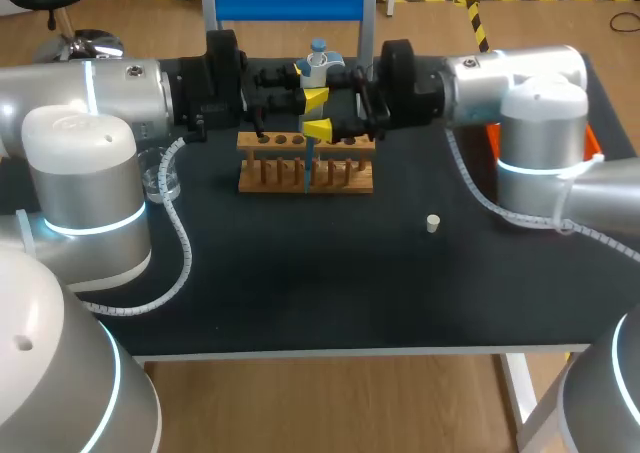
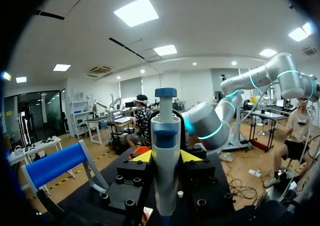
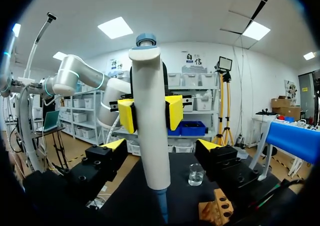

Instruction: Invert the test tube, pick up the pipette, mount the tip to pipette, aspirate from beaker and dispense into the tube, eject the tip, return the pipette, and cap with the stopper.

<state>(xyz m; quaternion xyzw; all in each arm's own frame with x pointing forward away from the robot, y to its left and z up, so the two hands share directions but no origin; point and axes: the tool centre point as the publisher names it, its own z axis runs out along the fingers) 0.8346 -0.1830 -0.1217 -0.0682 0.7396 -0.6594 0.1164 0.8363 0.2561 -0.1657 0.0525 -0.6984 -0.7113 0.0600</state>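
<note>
1 pipette (image 2: 165, 131) clamped in L gripper (image 2: 166, 157); R gripper (image 3: 160, 145) open, flanking it.

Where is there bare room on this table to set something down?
Bare: the front strip of the table, from the test tube rack to the near edge, with only the stopper at its right. Crowded: back middle, where the left gripper holds the pipette over the rack, right gripper alongside; beaker at left.

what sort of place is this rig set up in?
Most likely a mock chemistry bench for robot trials: a wooden test tube rack, a white-and-blue pipette and a clear glass beaker sit on or above a black table.
</note>
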